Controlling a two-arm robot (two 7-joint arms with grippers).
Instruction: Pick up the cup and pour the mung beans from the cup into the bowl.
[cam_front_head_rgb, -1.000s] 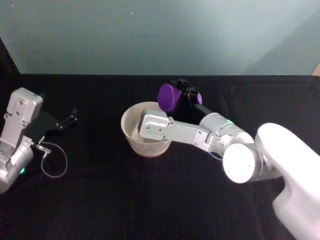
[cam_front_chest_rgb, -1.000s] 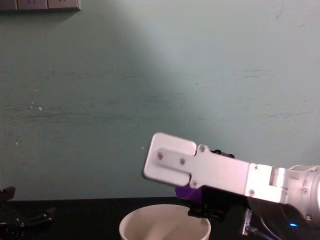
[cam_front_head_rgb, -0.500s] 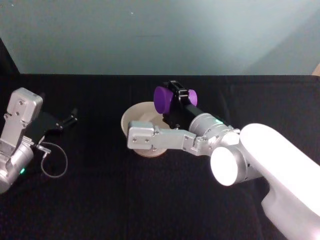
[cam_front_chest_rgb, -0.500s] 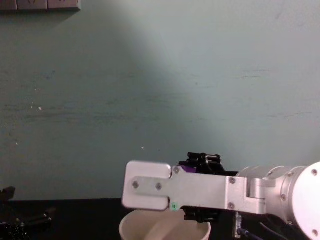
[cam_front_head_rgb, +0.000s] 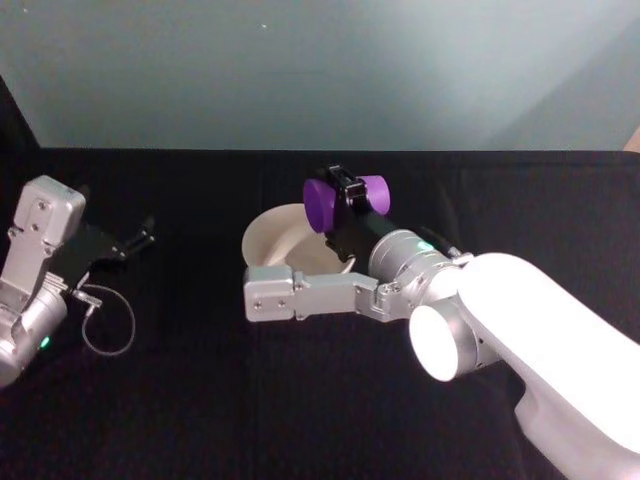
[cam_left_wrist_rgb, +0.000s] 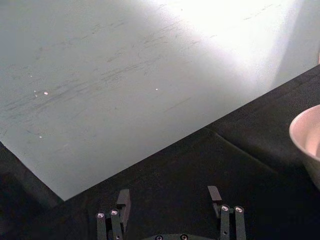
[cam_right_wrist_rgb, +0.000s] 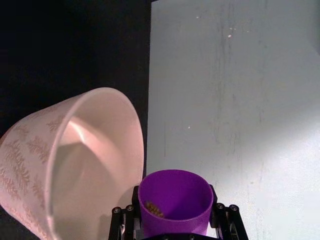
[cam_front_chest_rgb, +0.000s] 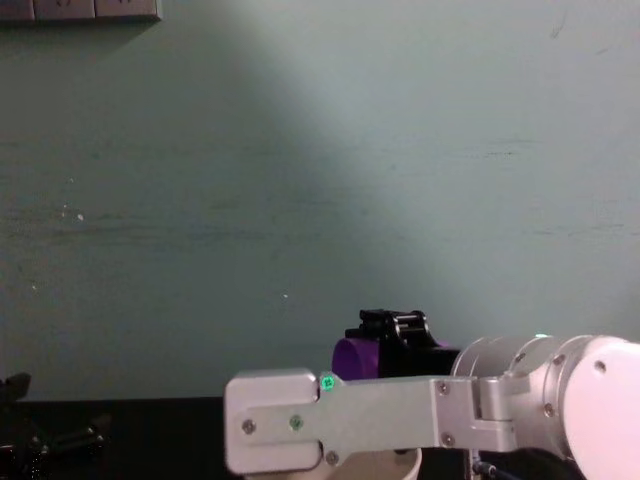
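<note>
One cup (cam_front_head_rgb: 318, 205) in the right gripper (cam_front_head_rgb: 345, 192), one bowl (cam_front_head_rgb: 270, 238) close below it; two grippers, with the left gripper (cam_left_wrist_rgb: 169, 200).

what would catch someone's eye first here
The small bright purple plastic cup, tipped sideways in the right gripper over the far rim of the wide off-white bowl at the middle of the black table. The right arm, silver and white, lies across the front; the left gripper sits parked, open, at far left.
</note>
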